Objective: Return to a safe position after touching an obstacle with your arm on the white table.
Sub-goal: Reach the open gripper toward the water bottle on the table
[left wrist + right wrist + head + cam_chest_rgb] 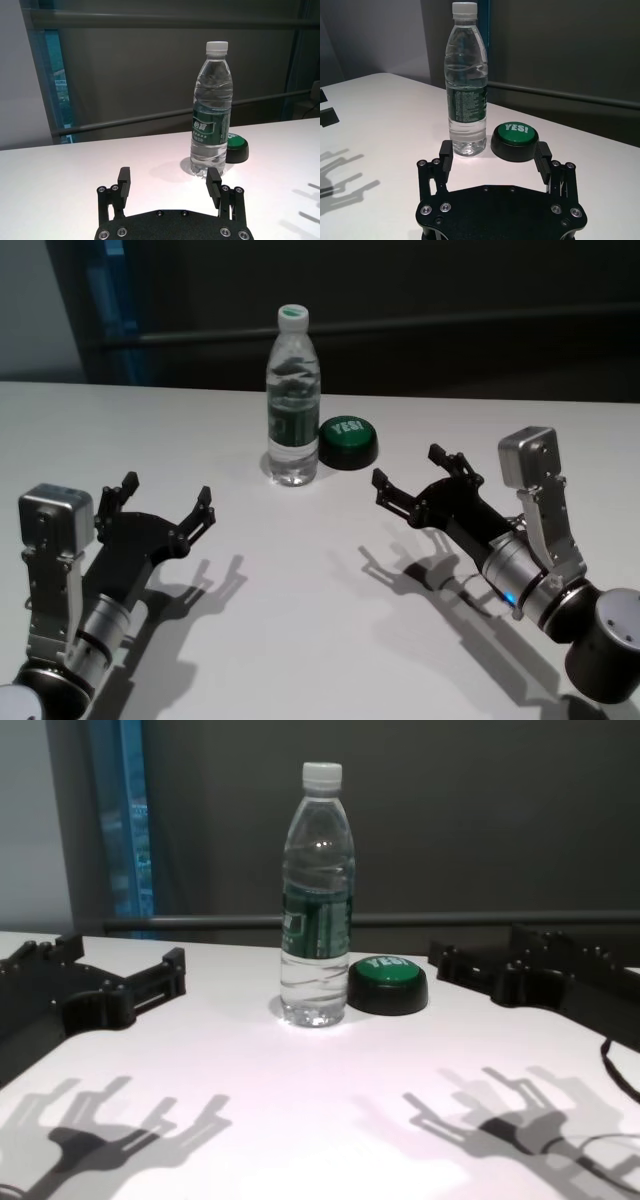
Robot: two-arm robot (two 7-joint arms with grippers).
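The obstacle (293, 400), a tall clear water bottle with a white cap and dark green label, stands upright at the far middle of the white table (300, 620); it also shows as the obstacle (211, 112), the obstacle (467, 82) and the obstacle (317, 900). My left gripper (167, 502) hovers open over the near left, well apart from the bottle, with nothing between its fingers (124, 182). My right gripper (412, 477) hovers open on the right, also apart from the bottle and holding nothing; its fingers (445, 152) point toward bottle and button.
A low black button with a green top reading YES! (348, 440) sits just right of the bottle, almost touching it. A dark wall and rail run behind the table's far edge (480, 398). Gripper shadows lie on the near tabletop.
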